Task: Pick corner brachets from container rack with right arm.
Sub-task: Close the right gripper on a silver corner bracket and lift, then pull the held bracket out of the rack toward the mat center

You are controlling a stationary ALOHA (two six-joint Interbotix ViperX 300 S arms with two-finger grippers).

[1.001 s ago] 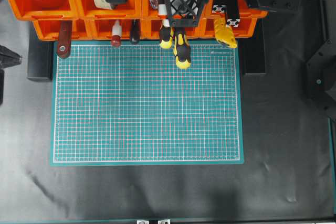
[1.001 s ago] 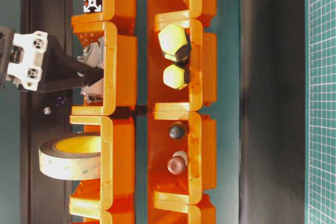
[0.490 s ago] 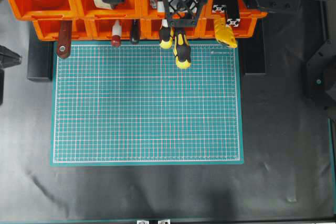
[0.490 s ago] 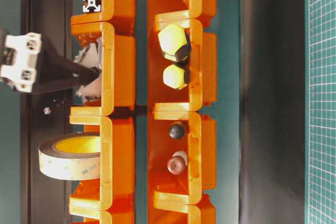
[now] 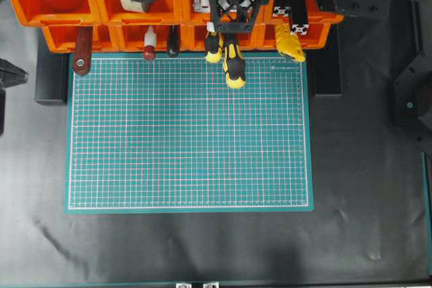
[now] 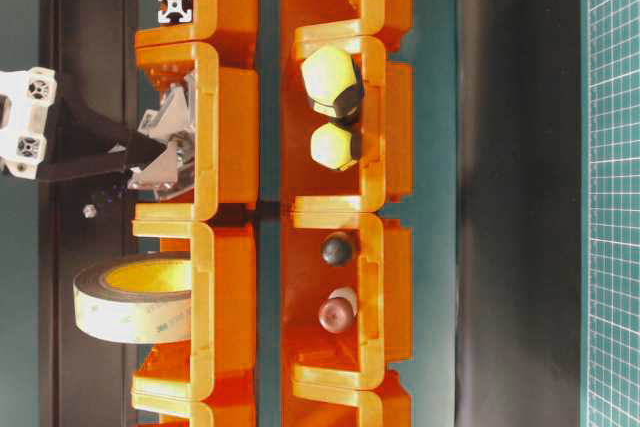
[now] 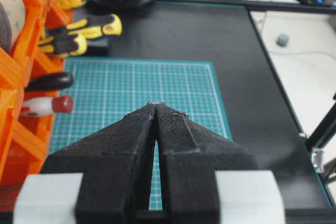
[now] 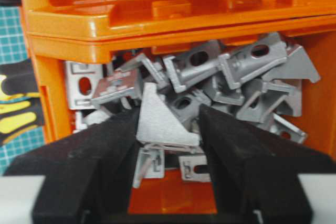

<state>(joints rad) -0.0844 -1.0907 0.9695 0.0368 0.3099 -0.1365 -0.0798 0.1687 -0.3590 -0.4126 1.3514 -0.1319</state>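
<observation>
Between right gripper (image 8: 168,129) fingers: corner bracket (image 8: 164,121), clamped by flat webs; light, rigid, smooth metal—slip-prone, snags neighbours.

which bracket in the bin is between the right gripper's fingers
The corner bracket showing its flat triangular web, at the pile's front; the other brackets lie behind and around it.

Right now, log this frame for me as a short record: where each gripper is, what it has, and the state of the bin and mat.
right gripper: inside the container rack bin, fingers either side of one of the corner brachets
grip: bracket between the fingers, not lifted clear of the pile
left gripper: shut, empty, left of the cutting mat
bin: many brackets heaped
mat: bare
</observation>
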